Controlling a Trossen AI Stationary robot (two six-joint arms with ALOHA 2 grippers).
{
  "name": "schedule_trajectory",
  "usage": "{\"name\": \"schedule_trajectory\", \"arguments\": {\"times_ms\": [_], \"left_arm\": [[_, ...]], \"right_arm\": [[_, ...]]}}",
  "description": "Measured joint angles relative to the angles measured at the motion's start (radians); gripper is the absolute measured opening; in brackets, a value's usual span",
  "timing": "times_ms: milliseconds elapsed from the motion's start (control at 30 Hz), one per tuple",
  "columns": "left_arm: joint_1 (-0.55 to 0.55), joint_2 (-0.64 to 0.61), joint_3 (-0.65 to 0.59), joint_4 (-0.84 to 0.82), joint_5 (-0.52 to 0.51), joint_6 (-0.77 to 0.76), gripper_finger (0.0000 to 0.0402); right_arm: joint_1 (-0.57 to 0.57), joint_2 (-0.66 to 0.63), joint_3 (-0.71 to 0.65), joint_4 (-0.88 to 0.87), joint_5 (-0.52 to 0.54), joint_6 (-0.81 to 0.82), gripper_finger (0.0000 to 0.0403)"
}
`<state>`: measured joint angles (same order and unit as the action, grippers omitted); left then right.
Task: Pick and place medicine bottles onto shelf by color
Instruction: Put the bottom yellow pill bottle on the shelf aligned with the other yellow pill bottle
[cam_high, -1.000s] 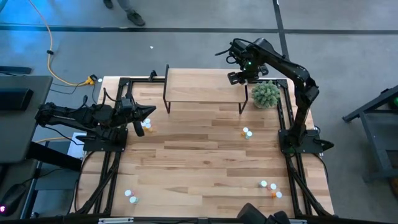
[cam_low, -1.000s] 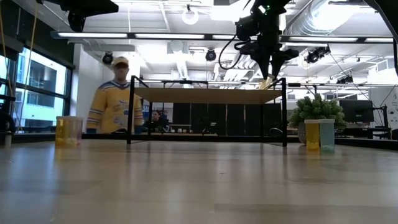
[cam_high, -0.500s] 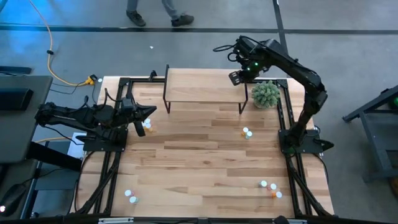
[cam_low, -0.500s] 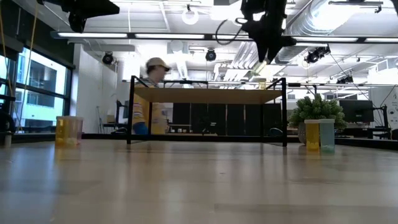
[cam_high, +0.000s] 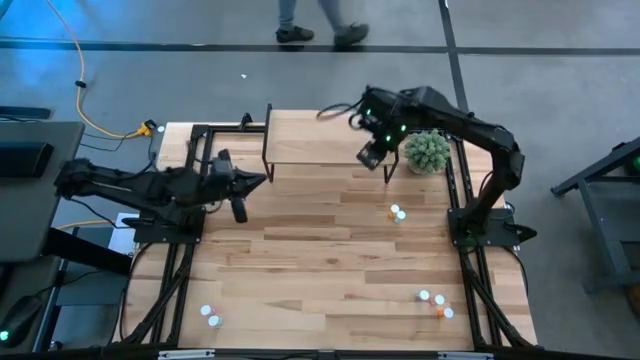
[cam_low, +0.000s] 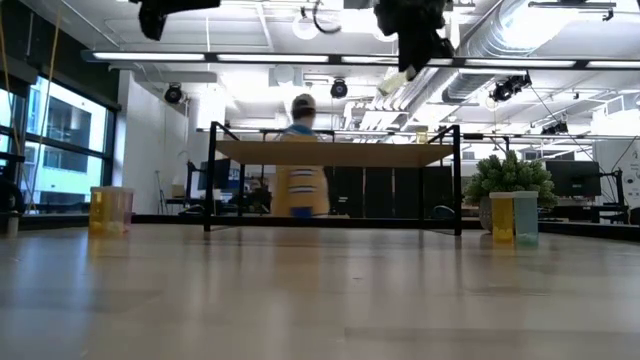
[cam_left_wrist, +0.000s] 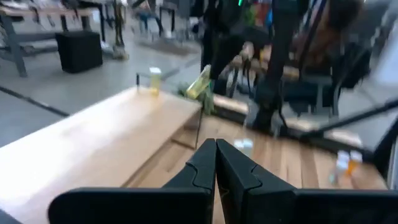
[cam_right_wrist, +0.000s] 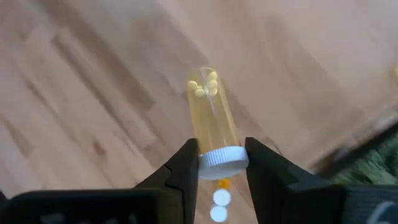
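Nearest the table's front edge there are two little groups of bottles: a pair by the front-left corner, and a small bunch by the front-right corner, one of them orange. Further back, toward the right edge, another pair stands together on the wood; from table height these look like a yellow one with a pale bluish one just beside it.

The left gripper hangs over the left side of the table, around the middle, its fingers pressed together with nothing in them. In its own wrist view the two dark fingers meet tip to tip.

At the back edge sits the shelf, with a round green plant just off its right end. The right gripper is up in the air over the shelf's front-right corner, clamped on a yellow bottle. The fingers pinch it at the white cap end, and the clear yellowish body sticks out past the fingertips with a few pills bunched at the far end. From table height the bottle is tilted and well above the shelf top, not touching it.

One more bottle stands upright on the shelf, near its far-right corner.

Beyond the table a person is behind the shelf.
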<state>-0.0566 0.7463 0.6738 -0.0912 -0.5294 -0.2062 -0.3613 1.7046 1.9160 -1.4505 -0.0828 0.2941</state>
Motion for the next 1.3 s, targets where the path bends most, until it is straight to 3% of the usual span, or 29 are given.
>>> {"name": "schedule_trajectory", "arguments": {"times_ms": [200,333,500,700,833,1300], "left_arm": [[0.014,0.176,0.158,-0.115,0.022,0.022,0.0000],[0.060,0.294,0.244,-0.114,0.113,0.028,0.0000],[0.110,0.446,0.332,-0.116,0.271,0.107,0.0000],[0.133,0.594,0.429,-0.078,0.326,0.167,0.0000],[0.136,0.643,0.462,-0.013,0.348,0.192,0.0000],[0.136,0.656,0.475,-0.025,0.390,0.171,0.0000]], "right_arm": [[0.161,0.000,0.000,0.060,-0.003,-0.030,0.0115],[0.241,0.000,0.000,0.145,0.000,-0.035,0.0115],[0.299,0.000,0.000,0.211,0.000,-0.042,0.0116],[0.334,0.001,0.000,0.233,0.000,-0.037,0.0117],[0.344,0.001,0.000,0.236,0.000,-0.035,0.0117],[0.344,0.001,0.000,0.263,0.001,-0.041,0.0117]]}}
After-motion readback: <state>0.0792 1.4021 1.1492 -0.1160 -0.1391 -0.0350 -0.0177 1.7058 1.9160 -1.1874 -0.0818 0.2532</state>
